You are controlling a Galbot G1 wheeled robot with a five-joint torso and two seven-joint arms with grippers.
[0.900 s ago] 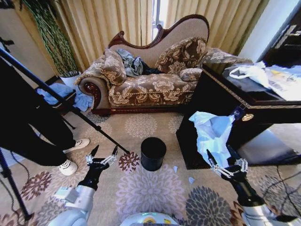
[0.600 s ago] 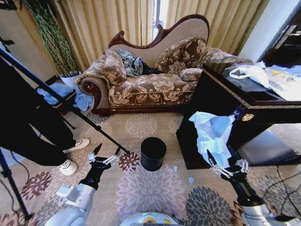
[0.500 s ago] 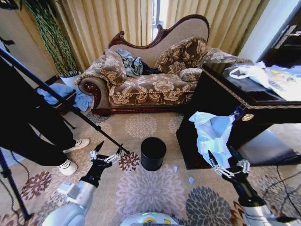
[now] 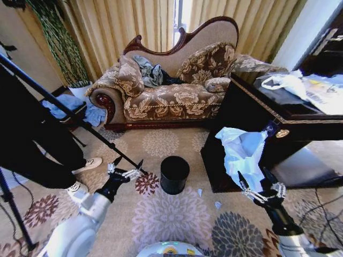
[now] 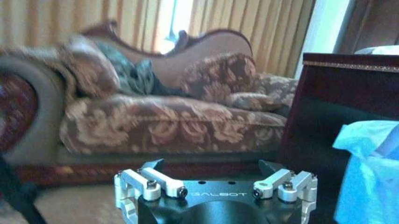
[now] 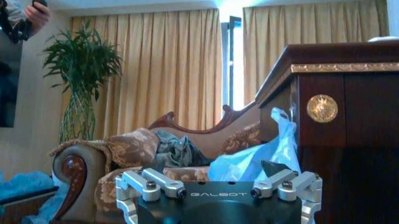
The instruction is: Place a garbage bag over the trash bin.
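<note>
left tool (image 4: 127,167) low by trash bin (image 4: 174,174), fingers apart; right tool (image 4: 261,184) apart under garbage bag (image 4: 242,151)

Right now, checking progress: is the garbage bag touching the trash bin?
Apart. Head view shows bare carpet between the garbage bag and the trash bin.

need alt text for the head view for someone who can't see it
A black bin stands bare on a floral carpet, between two open grippers: the left gripper beside it, the right gripper under a pale blue bag that hangs against a dark cabinet. A patterned sofa sits behind.
</note>
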